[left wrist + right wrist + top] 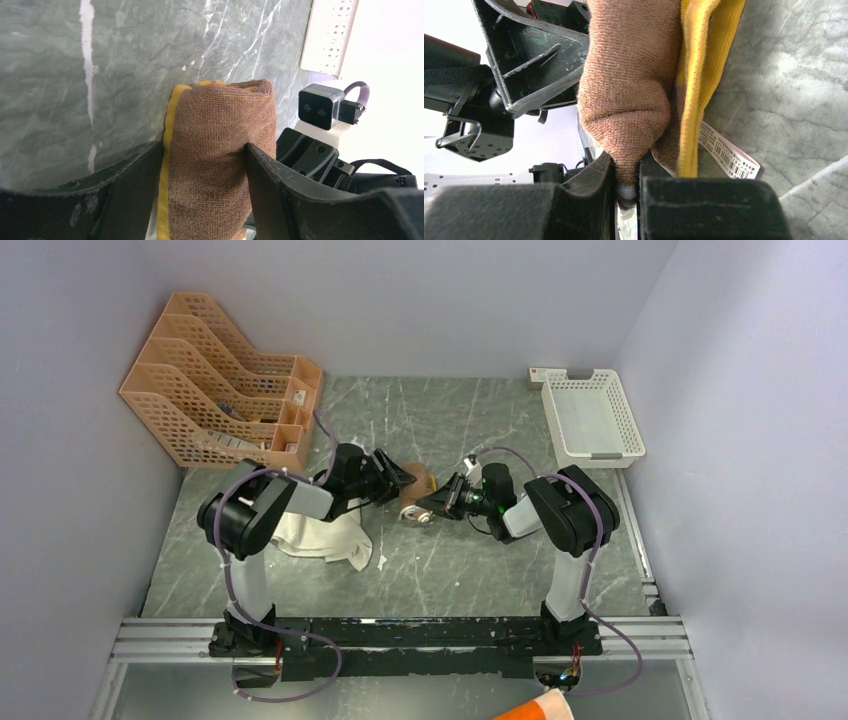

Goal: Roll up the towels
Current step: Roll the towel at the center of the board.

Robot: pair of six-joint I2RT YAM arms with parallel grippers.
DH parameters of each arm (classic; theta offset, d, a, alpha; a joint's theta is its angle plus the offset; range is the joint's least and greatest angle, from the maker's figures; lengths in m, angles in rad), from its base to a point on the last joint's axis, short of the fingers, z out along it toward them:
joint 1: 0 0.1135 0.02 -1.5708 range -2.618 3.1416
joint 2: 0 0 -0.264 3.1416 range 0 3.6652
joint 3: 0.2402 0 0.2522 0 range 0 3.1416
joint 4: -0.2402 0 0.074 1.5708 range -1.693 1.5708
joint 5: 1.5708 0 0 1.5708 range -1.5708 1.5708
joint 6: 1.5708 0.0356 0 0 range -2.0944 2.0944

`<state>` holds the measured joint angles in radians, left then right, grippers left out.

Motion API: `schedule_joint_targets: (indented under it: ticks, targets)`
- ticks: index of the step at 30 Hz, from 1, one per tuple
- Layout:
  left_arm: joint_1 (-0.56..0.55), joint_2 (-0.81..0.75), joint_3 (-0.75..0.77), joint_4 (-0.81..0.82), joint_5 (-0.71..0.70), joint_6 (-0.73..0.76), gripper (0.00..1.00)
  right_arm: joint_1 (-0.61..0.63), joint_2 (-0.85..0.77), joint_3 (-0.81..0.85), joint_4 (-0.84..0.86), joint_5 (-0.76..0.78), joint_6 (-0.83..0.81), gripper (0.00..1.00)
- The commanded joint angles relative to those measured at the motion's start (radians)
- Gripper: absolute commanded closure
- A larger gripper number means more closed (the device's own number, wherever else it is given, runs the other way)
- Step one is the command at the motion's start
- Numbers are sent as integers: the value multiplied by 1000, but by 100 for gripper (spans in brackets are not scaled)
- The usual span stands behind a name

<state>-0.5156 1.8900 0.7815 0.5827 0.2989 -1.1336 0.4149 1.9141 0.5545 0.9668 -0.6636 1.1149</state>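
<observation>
Brown towel (415,487): rolled, mid-table (450,570).
Left hand (204,155): wide, gripping the roll's sides.
Right hand (626,175): pinching its end fold.
Room: open around roll; cream towel (322,537) left.
Right wrist only: barcode tag (729,152).

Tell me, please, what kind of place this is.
Probably a robot test booth, not a home: plain walls box in a marbled tabletop, the left arm and right arm are bolted to a metal rail, and an orange file rack and white basket sit as props.

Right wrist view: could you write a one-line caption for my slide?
Right gripper pinches one end of the rolled brown towel, yellow edge and label showing.
</observation>
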Motion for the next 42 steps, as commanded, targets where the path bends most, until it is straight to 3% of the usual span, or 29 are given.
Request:
schedule_joint_targets:
  ticks: [1, 5, 7, 8, 11, 12, 16, 23, 28, 42]
  targets:
    - [-31, 67, 28, 102, 7, -14, 31, 1, 26, 29, -14, -24, -24, 100]
    - [-43, 108, 26, 167, 3, -42, 51, 2, 37, 28, -16, -30, -21, 100]
    - [-47, 117, 22, 182, -3, -49, 61, 2, 25, 32, -49, -23, -39, 87]
    - [-47, 116, 18, 186, -7, -46, 64, 1, 11, 39, -93, -14, -62, 74]
    - [-47, 86, 21, 128, -56, 1, 65, 11, -82, 110, -392, 77, -239, 4]
    - [-49, 65, 27, 87, -79, 32, 64, 17, -122, 151, -510, 131, -313, 0]
    - [-56, -30, 71, -76, -194, 169, 63, 64, -237, 314, -905, 349, -535, 0]
    - [-55, -60, 114, -200, -280, 224, 61, 237, -231, 540, -1259, 668, -762, 0]
    - [-55, -40, 108, -187, -261, 204, 61, 315, -160, 618, -1328, 763, -803, 0]
    - [-55, 12, 119, -196, -220, 158, 60, 370, 37, 784, -1315, 847, -781, 0]
